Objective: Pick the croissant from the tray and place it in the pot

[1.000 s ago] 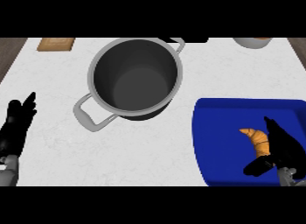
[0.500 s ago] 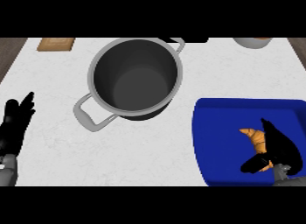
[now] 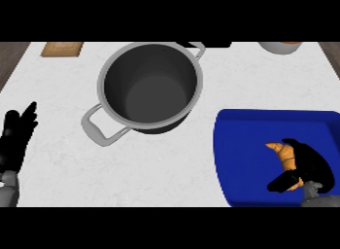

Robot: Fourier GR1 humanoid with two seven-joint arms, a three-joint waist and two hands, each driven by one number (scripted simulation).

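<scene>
- The white marble counter [image 3: 201, 97] carries everything; places below are given relative to the pot.
- The pot [image 3: 150, 87], grey steel with loop handles, stands on the counter with nothing inside it; it has not shifted over the last second.
- The blue tray [image 3: 237, 160] lies to the pot's lower right, just beside it but not touching, and has stayed where it was.
- The right hand [image 3: 313, 168] is over the tray, on the side away from the pot. Over the last second it has closed in on the croissant: the fingers now lie along its outer side and the thumb curls under its near end, but the hand is not yet closed on it.
- The left hand [image 3: 11, 143] rests well to the pot's lower left at the view's edge, fingers straight and up, holding nothing, as before.
- The croissant [image 3: 282, 153] is still in the tray, lower right of the pot, only its far tip and upper curve showing past the hand.
- My reading: the grasp is just forming and the lift has not begun; the carry up and left to the pot's mouth is all still to do.
- A brown board [image 3: 61, 48] sits above and left of the pot, a bowl [image 3: 280, 46] above and right.
</scene>
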